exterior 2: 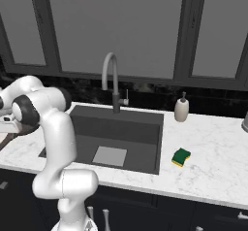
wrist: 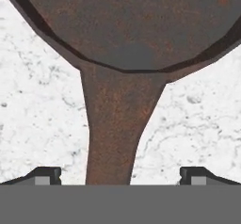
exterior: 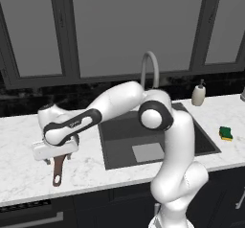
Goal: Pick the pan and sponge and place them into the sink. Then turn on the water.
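Nothing lies in the sink (exterior: 119, 126); open hand (wrist: 120, 176) straddles pan (wrist: 127, 25) handle.

Pan (wrist: 127, 25): bowl cut off by hand view's top edge; in left base view my arm hides all but its handle. My tool's (wrist: 120, 176) fingertips barely visible.

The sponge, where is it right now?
The sponge lies on the white marble counter just right of the sink, in front of the soap dispenser.
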